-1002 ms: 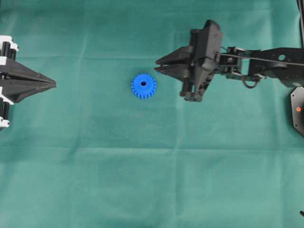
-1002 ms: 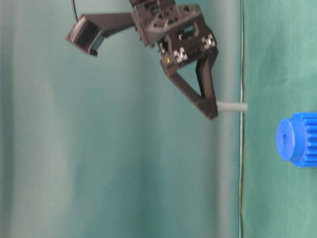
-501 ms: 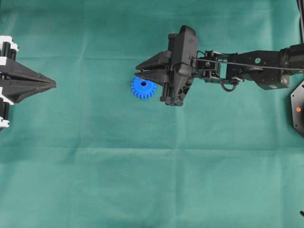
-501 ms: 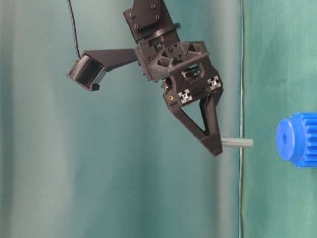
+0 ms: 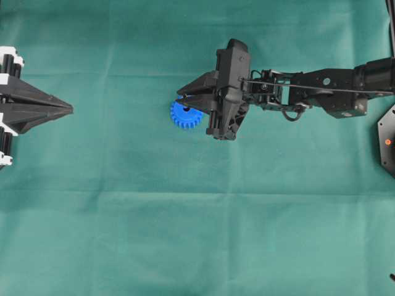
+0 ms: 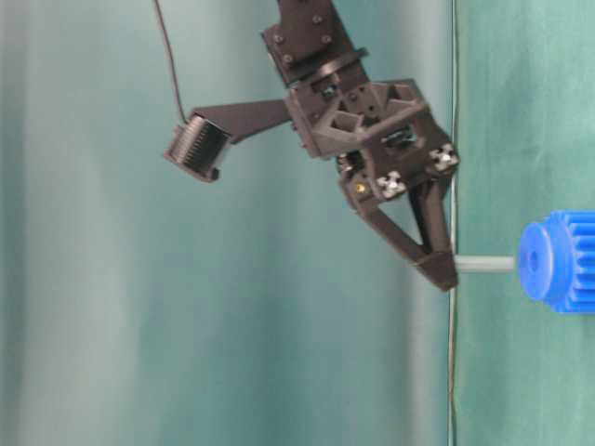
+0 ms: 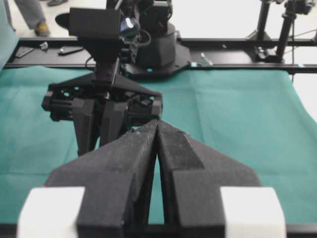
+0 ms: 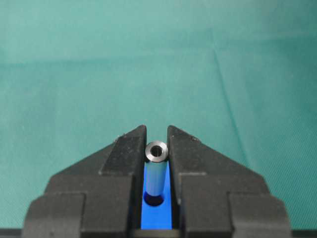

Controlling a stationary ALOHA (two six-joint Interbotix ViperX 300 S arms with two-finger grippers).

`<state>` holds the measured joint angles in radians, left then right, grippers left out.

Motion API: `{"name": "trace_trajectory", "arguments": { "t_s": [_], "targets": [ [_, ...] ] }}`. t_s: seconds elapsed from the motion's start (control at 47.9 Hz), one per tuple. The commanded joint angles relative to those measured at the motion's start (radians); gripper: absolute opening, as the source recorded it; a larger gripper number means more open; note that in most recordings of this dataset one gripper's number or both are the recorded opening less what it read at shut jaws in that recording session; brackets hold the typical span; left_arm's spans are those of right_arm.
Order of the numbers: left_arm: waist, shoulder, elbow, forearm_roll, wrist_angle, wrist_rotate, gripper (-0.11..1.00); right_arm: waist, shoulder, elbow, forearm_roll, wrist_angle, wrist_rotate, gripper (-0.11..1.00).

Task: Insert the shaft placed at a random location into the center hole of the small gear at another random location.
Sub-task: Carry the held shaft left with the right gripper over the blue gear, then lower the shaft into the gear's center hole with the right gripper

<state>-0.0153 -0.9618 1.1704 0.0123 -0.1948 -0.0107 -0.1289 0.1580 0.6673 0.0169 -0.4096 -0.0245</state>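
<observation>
Overhead exterior: green cloth (image 5: 185,234) under small gear (image 5: 182,116); right end effector (image 5: 182,98) clamps shaft (image 8: 155,173).

A table covered with a green cloth (image 5: 185,234) carries the scene. The cloth lies flat apart from faint straight fold lines, one running across the upper part in the overhead view and another across the lower middle. The only thing resting directly on it is a blue gear (image 5: 182,115), lying flat with its teeth around the edge, left of centre in the upper half of the overhead view. In the table-level view the gear (image 6: 558,261) shows against the cloth (image 6: 521,111), its hub facing outward.
</observation>
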Motion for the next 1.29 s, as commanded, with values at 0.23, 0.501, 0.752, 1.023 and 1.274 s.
{"name": "trace_trajectory", "arguments": {
  "t_s": [0.23,0.501,0.752,1.023,1.274],
  "targets": [
    [-0.002,0.008,-0.017,0.002,-0.003,0.000,0.00,0.000,0.031,-0.023,0.011,-0.026,-0.003,0.13],
    [-0.002,0.008,-0.017,0.003,0.003,0.000,0.00,0.002,0.038,-0.020,0.014,-0.029,-0.003,0.13],
    [-0.003,0.008,-0.015,0.002,0.003,0.000,0.00,0.002,0.058,-0.025,0.014,-0.044,-0.002,0.13],
    [-0.002,0.008,-0.017,0.002,0.005,0.000,0.00,0.000,0.078,-0.025,0.017,-0.054,-0.002,0.13],
    [-0.002,0.008,-0.015,0.002,0.003,0.000,0.00,0.002,0.092,-0.023,0.020,-0.054,0.000,0.13]
  ]
}}
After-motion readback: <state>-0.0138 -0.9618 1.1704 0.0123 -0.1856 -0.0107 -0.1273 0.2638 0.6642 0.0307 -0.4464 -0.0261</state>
